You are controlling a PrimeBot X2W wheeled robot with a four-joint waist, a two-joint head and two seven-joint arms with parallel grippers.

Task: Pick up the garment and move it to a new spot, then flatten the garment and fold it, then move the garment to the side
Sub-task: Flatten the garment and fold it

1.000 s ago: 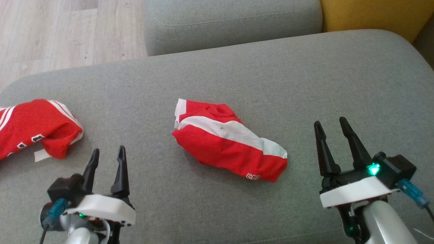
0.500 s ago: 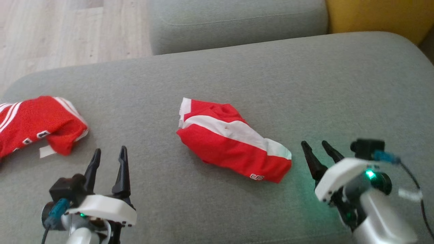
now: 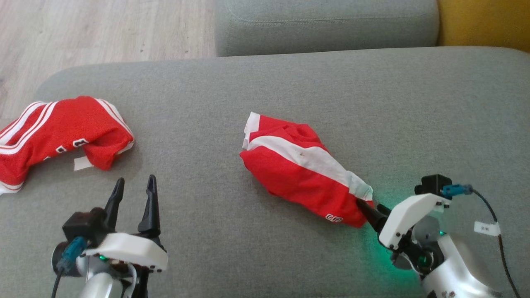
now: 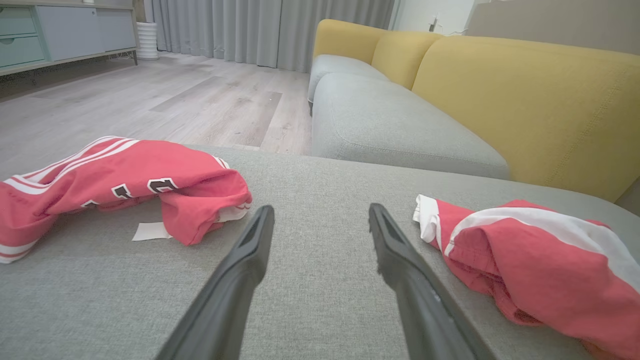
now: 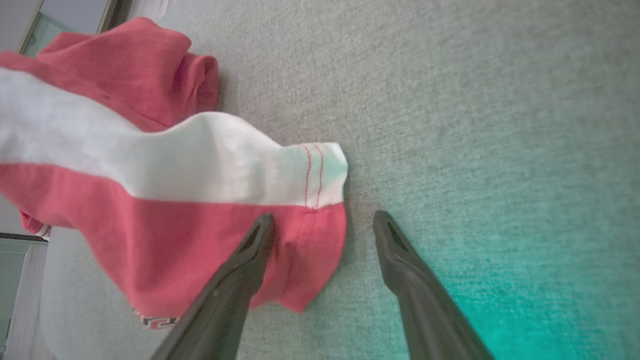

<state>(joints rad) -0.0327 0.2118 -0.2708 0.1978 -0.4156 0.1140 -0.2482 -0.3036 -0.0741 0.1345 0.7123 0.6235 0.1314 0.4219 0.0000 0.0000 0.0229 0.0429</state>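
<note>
Both tools were open, nothing held. The garment [image 3: 62,132] lay crumpled at the left end of the grey cushion [image 3: 232,103], its numerals partly folded under. A white label [image 3: 83,164] poked out at its near edge, just beyond the left tool [image 3: 136,179], which hovered apart from it.

The right tool [image 3: 369,205] was low at the near-right corner of the other red-and-white cloth [image 3: 298,174], mid-cushion. One finger was over the red hem, the other over bare cushion beside it; I couldn't tell whether either touched.

My read: a corner pinch was being set up there.
- Drive the tips further in so the hem sits deep between the jaws.
- Press lightly into the cushion.
- Close on a layer or two, not the whole bunch.
- Lift straight up.

If the numbered garment was the target, the left tool had the shorter reach and should take the folded edge by the label.
</note>
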